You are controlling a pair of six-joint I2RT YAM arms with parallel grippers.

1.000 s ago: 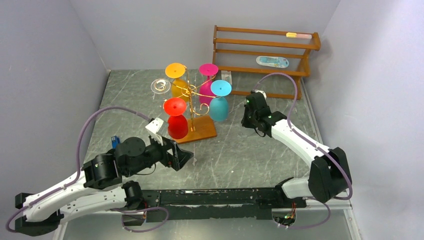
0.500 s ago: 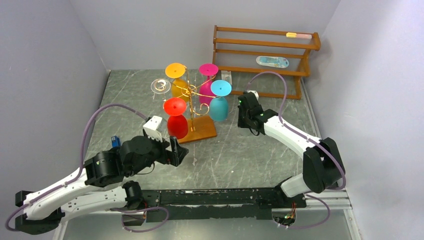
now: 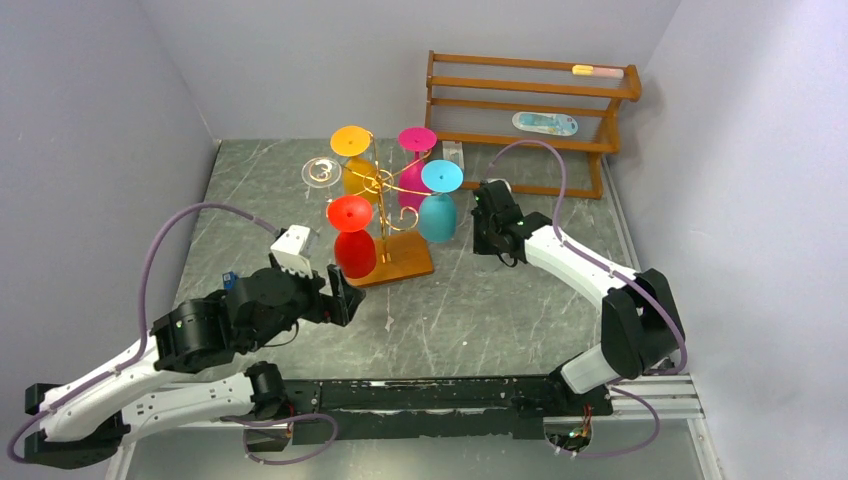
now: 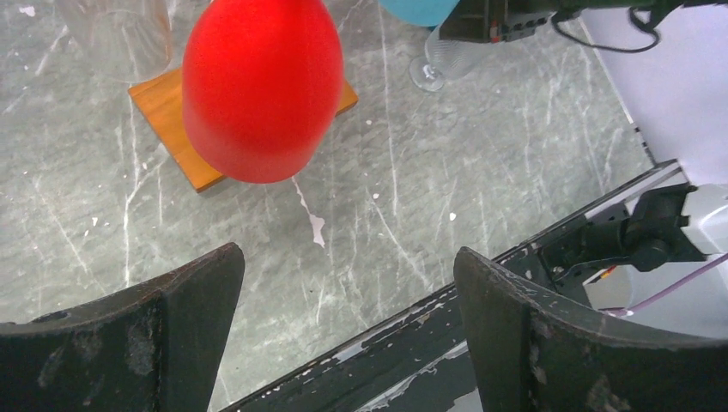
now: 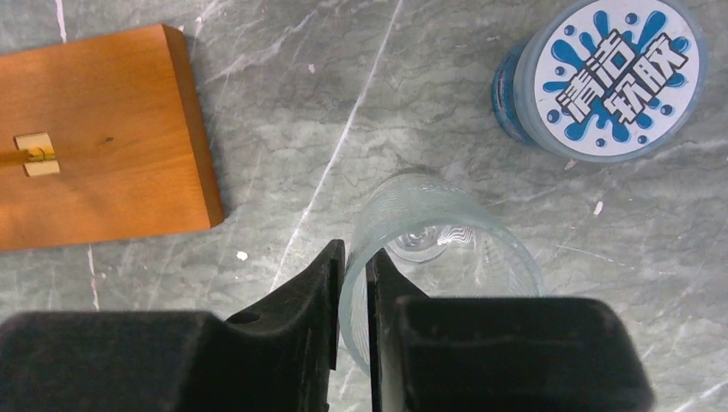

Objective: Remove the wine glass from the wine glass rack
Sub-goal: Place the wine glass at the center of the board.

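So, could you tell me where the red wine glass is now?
In the top view the red wine glass hangs upside down on the near-left of the wine glass rack, just beyond the open left gripper.

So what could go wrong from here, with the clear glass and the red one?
1. The right gripper is letting go of the thin rim of the clear wine glass; it could slip, tip or crack.
2. The blue tub stands close beside that glass, so a sideways move might knock it.
3. The open left gripper sits near the red wine glass hanging on the wine glass rack; a bump could shake the rack.
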